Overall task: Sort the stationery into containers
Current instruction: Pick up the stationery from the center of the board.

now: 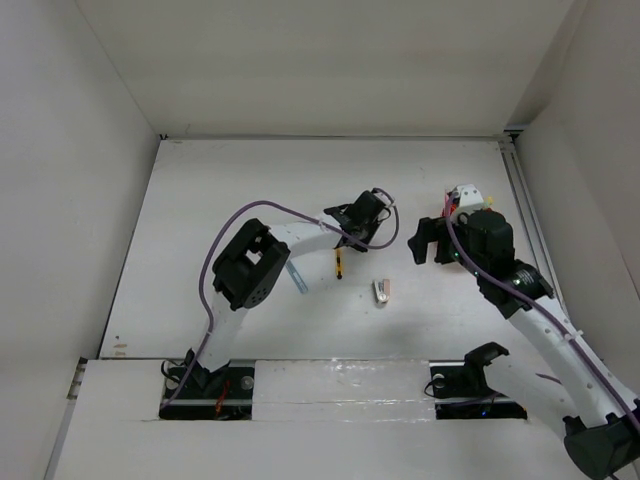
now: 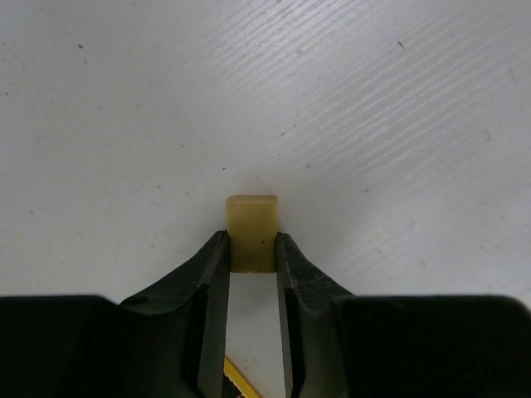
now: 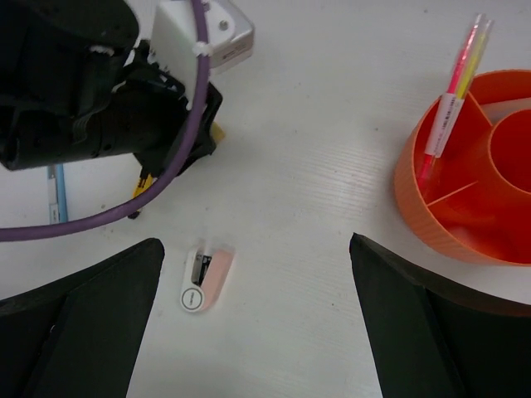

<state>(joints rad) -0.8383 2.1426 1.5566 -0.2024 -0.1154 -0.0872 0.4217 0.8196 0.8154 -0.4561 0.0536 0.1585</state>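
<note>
Your left claw (image 2: pixel 253 259) is clamped on the tan eraser cube (image 2: pixel 252 215) by its flat sides, on the tabletop (image 2: pixel 373 99) left of the orange tub (image 3: pixel 465 191); it looks light, rubbery and grippy, so you likely need only modest squeeze.

Two robot arms of the same build. The left arm (image 1: pixel 250 268) has white tubular links joined by blocky black joint housings. A purple cable (image 1: pixel 270 205) loops along it, fastened by a white tie at a white wrist block (image 3: pixel 187 37). The right arm (image 1: pixel 520 290) matches, with its own purple lead (image 1: pixel 570 345) strapped on by white ties. Each has a black base (image 1: pixel 205 385). The left gripper (image 2: pixel 253 249) has slim, glossy black fingers (image 2: pixel 214 282). The right gripper (image 3: pixel 255 245) has broad, matte black fingers (image 3: pixel 83 323).
</note>
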